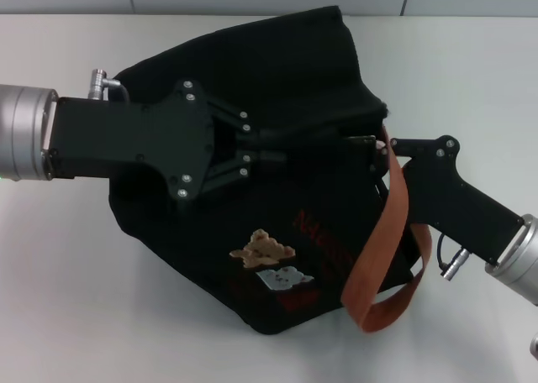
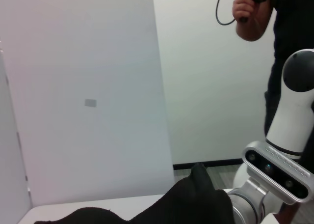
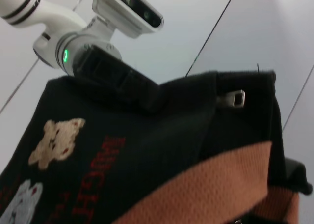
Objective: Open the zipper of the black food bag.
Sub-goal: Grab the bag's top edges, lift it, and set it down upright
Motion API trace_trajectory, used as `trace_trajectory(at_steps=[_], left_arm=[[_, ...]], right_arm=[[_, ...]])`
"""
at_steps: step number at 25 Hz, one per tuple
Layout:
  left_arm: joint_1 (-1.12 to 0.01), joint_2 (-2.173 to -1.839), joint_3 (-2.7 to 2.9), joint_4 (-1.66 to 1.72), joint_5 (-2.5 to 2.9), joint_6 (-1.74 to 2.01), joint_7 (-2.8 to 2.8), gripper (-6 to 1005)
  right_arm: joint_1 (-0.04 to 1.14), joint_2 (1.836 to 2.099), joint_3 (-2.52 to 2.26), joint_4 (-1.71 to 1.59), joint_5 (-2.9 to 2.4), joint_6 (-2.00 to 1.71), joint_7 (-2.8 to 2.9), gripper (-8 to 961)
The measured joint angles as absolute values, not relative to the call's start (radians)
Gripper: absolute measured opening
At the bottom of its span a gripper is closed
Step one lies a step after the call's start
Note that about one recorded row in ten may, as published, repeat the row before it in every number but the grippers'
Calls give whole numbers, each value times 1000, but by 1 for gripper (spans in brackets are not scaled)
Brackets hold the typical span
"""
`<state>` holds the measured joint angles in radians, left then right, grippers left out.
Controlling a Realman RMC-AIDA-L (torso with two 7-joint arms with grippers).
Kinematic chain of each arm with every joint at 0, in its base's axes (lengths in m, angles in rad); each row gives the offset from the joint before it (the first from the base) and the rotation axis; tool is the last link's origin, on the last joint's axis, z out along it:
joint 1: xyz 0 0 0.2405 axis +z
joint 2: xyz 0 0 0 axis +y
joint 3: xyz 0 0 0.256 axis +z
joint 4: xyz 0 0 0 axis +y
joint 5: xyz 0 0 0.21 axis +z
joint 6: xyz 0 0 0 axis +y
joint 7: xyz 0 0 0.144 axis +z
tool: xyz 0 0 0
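Note:
The black food bag (image 1: 277,232) lies on its side on the white table, with its bear patch (image 1: 262,249) and dark red lettering facing up. My left gripper (image 1: 290,152) reaches in from the left and is shut on a fold of the bag's black fabric near its top. My right gripper (image 1: 370,150) comes in from the right, at the bag's top edge beside the orange-brown strap (image 1: 385,232). The zipper's silver pull tab (image 3: 237,98) shows in the right wrist view, lying against the black fabric near the bag's upper corner. The zip teeth blend into the fabric.
White table (image 1: 59,274) surrounds the bag on all sides. The strap loops down past the bag's right side to the front. In the left wrist view a person (image 2: 274,17) stands behind the robot, beyond the bag fabric (image 2: 191,204).

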<state>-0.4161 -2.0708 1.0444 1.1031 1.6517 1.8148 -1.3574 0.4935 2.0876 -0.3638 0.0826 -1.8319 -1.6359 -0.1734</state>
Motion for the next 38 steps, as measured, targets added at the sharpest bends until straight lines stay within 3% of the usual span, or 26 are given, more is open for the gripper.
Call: trace_trajectory(at_steps=[14, 25, 38], left_arm=[[-401, -2064, 863, 936, 1652, 1858, -1241, 102], [-303, -2058, 806, 892, 1649, 1885, -1157, 102], [-337, -2064, 800, 887, 1649, 1912, -1154, 101]], right_arm=[[455, 2085, -352, 39, -1831, -1580, -160, 31], [422, 2083, -309, 4, -1831, -1575, -76, 43], [490, 2086, -271, 7, -1838, -1622, 63, 58]])
